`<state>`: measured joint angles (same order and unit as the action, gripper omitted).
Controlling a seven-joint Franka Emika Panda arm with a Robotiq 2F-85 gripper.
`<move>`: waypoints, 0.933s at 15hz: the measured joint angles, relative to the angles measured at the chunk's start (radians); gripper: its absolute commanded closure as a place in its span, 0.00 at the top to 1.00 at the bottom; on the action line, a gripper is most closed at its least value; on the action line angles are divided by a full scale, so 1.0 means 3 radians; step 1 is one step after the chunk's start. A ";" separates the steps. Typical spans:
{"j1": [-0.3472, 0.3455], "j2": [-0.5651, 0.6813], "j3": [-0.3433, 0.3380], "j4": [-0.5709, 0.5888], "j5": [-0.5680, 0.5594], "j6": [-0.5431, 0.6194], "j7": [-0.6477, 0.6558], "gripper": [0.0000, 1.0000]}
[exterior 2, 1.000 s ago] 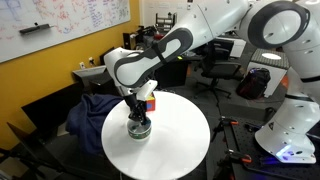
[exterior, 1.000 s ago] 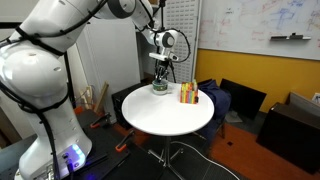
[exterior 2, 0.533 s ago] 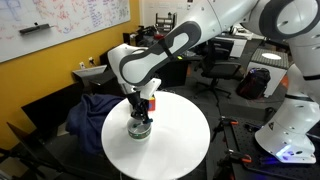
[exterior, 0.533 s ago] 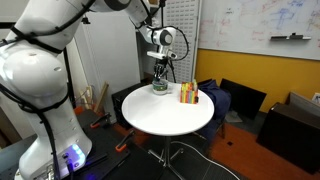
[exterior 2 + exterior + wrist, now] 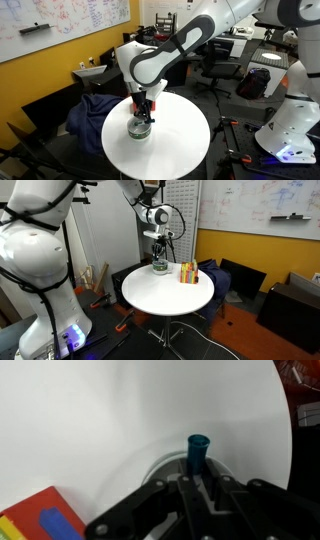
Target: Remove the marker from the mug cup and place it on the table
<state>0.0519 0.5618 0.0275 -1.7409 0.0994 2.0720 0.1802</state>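
Exterior view, whiteboard at right. The mug cup sits near the far edge of the round white tabletop. My jaws hang directly above the cup, pointing straight down, with their tips just over its rim. A red-yellow-orange striped bundle stands upright beside the cup and apart from it. The marker is too small to make out here, and so is the state of the jaws. A metal pedestal carries the tabletop.

Exterior view, whiteboard at left. The mug cup stands on the tabletop, on the side toward the yellow wall. My wrist comes down vertically over it, the jaws just above the cup's mouth. I cannot resolve the marker from this angle either.

Wrist view. The marker shows as a short blue stick seen nearly end-on. It sits between my two fingers, which flank it closely on both sides. The jaws are clamped on the marker. The pale rim of the mug cup curves around the marker and my fingers, but the marker's end sticks out past the cup's outline. I cannot tell whether its lower end is inside the cup or above it. White tabletop fills most of the rest of the view. A corner of the striped bundle shows at lower left, clear of the cup.
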 measured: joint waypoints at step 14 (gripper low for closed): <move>0.0094 -0.0678 -0.0009 -0.0988 -0.0128 0.0842 0.0420 0.05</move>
<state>0.0801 0.3583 0.0247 -2.0373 0.0611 2.3246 0.3061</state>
